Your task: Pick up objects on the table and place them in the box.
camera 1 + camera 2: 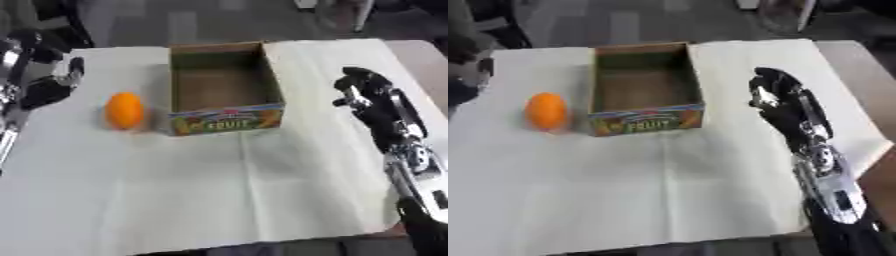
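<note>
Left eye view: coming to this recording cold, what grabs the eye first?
The orange fruit stands out, lying on the white cloth just left of the box, apart from it. Next is the open cardboard box at centre, nothing visible inside it, with a colourful "FRUIT" front. The right hand hangs to the right of the box, holding nothing; the left hand shows at the left edge.

Both arms are black with silver metal joints, the right hand [773,97] black with silver-jointed fingers [756,94].

Table [262,200] under white cloth — orange [124,110], box [226,90] on it.
</note>
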`<state>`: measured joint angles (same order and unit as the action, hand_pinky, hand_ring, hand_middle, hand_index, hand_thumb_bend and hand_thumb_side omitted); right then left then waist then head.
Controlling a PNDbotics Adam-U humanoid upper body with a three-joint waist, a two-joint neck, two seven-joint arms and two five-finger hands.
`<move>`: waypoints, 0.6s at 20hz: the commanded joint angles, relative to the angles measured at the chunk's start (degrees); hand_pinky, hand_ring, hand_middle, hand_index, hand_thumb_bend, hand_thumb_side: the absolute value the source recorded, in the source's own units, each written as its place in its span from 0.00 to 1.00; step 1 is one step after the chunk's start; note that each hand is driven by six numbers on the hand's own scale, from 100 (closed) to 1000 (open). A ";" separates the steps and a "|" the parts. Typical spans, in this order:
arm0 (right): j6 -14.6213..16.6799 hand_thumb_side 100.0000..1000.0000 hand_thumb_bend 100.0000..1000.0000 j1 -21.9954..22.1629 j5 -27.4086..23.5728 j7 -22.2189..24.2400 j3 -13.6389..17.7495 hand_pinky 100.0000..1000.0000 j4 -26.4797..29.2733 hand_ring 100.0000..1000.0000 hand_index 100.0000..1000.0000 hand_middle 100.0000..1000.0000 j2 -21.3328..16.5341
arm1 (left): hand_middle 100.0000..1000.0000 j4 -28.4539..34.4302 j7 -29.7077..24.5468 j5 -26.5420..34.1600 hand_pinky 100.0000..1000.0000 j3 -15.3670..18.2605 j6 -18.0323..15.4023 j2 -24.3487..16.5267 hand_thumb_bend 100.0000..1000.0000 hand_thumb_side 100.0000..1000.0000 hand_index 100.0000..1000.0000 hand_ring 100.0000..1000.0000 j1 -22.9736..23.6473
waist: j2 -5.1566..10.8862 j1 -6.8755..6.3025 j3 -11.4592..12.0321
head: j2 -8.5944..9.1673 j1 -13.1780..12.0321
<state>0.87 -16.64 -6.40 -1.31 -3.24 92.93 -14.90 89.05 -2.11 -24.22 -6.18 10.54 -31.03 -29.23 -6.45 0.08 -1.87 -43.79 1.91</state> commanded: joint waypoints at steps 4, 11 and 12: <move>0.02 0.31 0.00 -0.65 -0.14 0.29 0.04 0.58 0.50 0.75 0.77 0.59 -1.41 | 0.70 -5.60 -9.06 -10.46 0.71 -2.59 -1.25 -2.29 0.55 0.01 0.70 0.68 -5.82 | 0.86 -0.15 -0.54 | -0.33 -0.26; -0.03 0.31 0.00 -0.64 -0.21 0.56 -0.19 0.58 0.40 0.75 0.77 0.59 -1.41 | 0.75 -14.61 -17.86 -20.13 0.74 -4.59 -4.17 0.00 0.80 0.03 0.81 0.76 -12.12 | 0.95 -0.16 -1.15 | -0.33 -0.66; -0.04 0.31 0.00 -0.63 -0.21 0.62 -0.23 0.58 0.38 0.75 0.77 0.59 -1.39 | 0.75 -15.99 -18.60 -21.42 0.74 -4.74 -4.50 0.50 0.80 0.05 0.81 0.76 -12.94 | 0.96 -0.16 -1.21 | -0.33 -0.71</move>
<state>0.77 -16.63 -6.40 -0.85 -3.59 92.85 -14.93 73.88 -19.56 -43.98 -10.97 6.47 -30.04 -40.76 -6.36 0.05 -3.06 -43.79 1.39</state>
